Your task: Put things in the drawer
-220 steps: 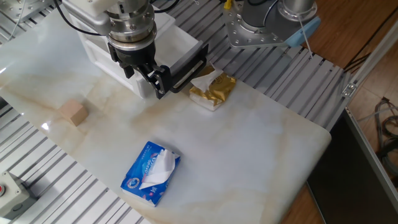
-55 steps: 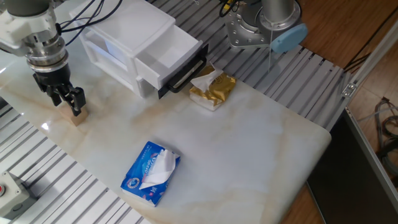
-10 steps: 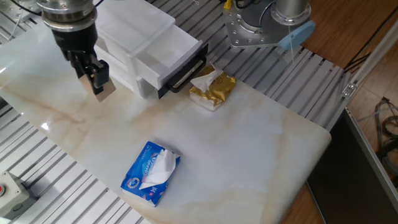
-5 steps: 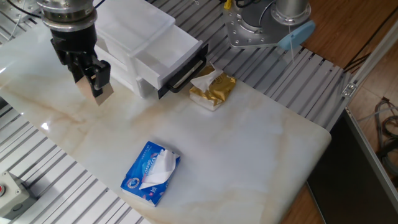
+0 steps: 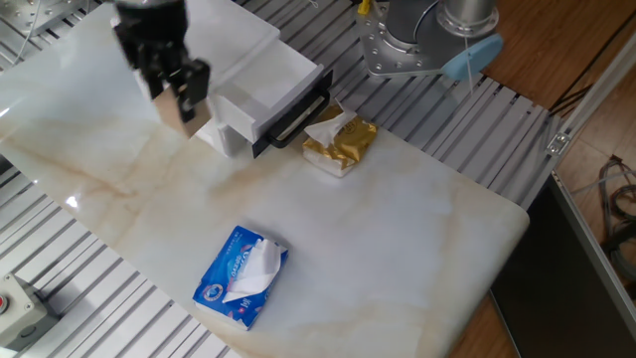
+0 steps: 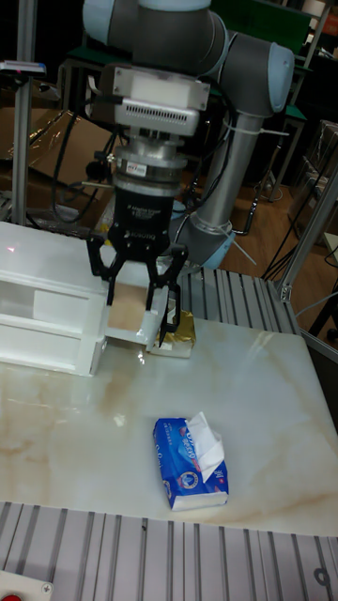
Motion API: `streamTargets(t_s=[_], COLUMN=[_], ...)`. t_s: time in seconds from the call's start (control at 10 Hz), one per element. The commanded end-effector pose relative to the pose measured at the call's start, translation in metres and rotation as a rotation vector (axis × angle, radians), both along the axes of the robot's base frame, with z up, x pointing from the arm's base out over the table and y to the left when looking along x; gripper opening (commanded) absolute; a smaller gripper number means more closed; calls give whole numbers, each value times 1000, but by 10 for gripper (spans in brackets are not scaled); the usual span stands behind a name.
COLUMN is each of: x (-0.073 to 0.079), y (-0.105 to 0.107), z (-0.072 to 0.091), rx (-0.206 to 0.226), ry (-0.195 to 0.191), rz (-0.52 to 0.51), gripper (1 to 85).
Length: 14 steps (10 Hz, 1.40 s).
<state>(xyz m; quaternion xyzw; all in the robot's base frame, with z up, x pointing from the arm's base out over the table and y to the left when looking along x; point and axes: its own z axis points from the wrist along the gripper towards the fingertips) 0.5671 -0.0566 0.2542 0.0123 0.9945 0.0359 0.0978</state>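
Observation:
My gripper is shut on the small light-tan wooden cube and holds it in the air, just left of the open white drawer. The drawer is pulled out of the white two-tier cabinet, and its black bar handle faces the table's middle. In the tall fixed view the cube sits between the black fingers of the gripper, in front of the cabinet. The drawer's inside shows nothing in it.
A gold tissue pack lies right beside the drawer's handle. On the marble tabletop, nearer the front, lies a blue tissue pack. The arm's base stands at the back right. Metal slats border the table.
The gripper has risen and moved right with the cube, from the table left of the cabinet to just beside the open drawer.

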Motion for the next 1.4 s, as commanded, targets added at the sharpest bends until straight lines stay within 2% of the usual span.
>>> streamTargets(t_s=[0.0, 0.3, 0.5, 0.8, 1.3], x=[-34, -53, -59, -63, -65], y=[10, 17, 20, 22, 16], z=[12, 15, 12, -2, -7], rx=[15, 30, 37, 34, 9], ry=[-7, -4, -12, -34, -23], rz=[-45, -66, -79, -76, -73], gripper=[10, 10, 10, 10, 10])
